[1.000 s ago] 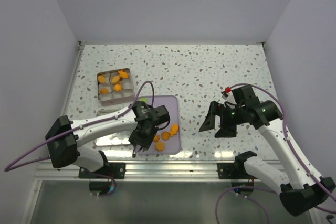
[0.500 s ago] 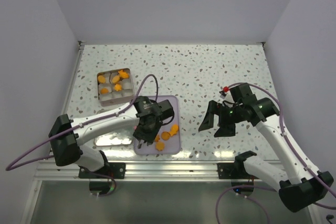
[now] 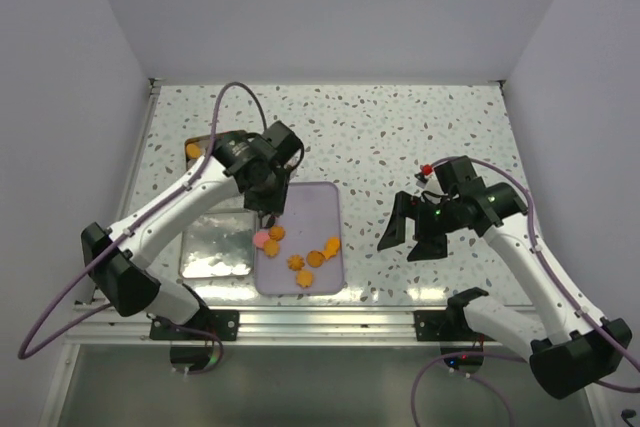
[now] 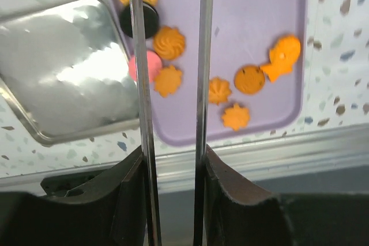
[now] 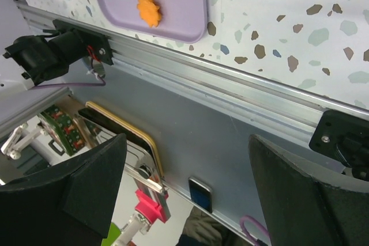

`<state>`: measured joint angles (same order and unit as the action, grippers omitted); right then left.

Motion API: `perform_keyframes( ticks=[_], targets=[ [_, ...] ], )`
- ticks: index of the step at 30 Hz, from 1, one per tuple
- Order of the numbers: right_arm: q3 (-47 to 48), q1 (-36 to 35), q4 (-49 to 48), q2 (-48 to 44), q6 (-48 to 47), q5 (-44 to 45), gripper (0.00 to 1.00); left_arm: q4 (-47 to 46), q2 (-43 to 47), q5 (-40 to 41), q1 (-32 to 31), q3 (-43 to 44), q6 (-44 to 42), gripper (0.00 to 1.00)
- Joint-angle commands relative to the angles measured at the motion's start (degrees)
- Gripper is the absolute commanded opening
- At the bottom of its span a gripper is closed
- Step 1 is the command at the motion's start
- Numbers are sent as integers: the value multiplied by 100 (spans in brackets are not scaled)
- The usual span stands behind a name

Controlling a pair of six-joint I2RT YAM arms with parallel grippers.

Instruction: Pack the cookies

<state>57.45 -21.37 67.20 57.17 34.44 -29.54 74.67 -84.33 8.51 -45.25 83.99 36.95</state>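
Several orange cookies (image 3: 318,257) and one pink cookie (image 3: 262,238) lie on the near half of the purple tray (image 3: 318,209). In the left wrist view I see orange rounds, flowers, a fish (image 4: 281,56), a pink cookie (image 4: 151,64) and a black cookie (image 4: 144,20) on the tray (image 4: 253,10). My left gripper (image 3: 266,179) (image 4: 171,165) is shut on the metal tongs (image 4: 201,73), held above the tray's left side. The tong tips are out of the wrist view. My right gripper (image 3: 410,230) (image 5: 190,188) is open and empty, right of the tray.
A shiny square lid (image 3: 215,244) (image 4: 63,79) lies left of the tray. The tin (image 3: 192,150) at the far left is mostly hidden by my left arm. The aluminium rail (image 3: 330,319) (image 5: 242,90) runs along the table's near edge.
My left arm has swung from the tray's near edge up and toward the far side with the tongs, uncovering the pink cookie and others. The right arm has barely moved.
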Motion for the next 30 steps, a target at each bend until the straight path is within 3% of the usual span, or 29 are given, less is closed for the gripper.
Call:
perform_keyframes(
  ticks=[1,8,13,21,30],
  targets=[
    [179,-17,-119,58,-156,-105,90,74,67,431,569,487,-416,41],
    [319,-17,-102,207,-200,-105,90,47,-373,713,1737,1049,-882,41],
    [416,-17,-58,269,-253,-78,90,-154,-549,634,2230,927,-1076,41],
    [442,-17,-49,356,-297,-69,90,-875,-602,388,2434,338,-1199,43],
    [381,-17,-5,313,-306,-69,90,-964,-891,502,2443,224,-1243,48]
  ],
)
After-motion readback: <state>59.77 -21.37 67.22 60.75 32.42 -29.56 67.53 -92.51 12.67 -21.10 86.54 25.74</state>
